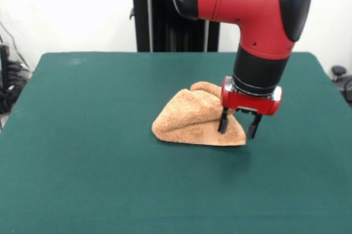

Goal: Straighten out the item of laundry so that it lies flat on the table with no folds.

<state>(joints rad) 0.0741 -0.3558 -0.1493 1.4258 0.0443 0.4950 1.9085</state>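
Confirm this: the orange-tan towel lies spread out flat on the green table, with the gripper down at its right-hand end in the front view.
Not quite. The front view shows the towel bunched into a folded heap, not spread flat. The rest holds: it sits on the green table, and the gripper, fingers apart, is down at its right-hand end.

Nubby terry towel [190, 116], matt felt table [93, 151]

one camera across the table [82, 162] faces the pedestal [165, 25], slightly raised, framing most of the tabletop.
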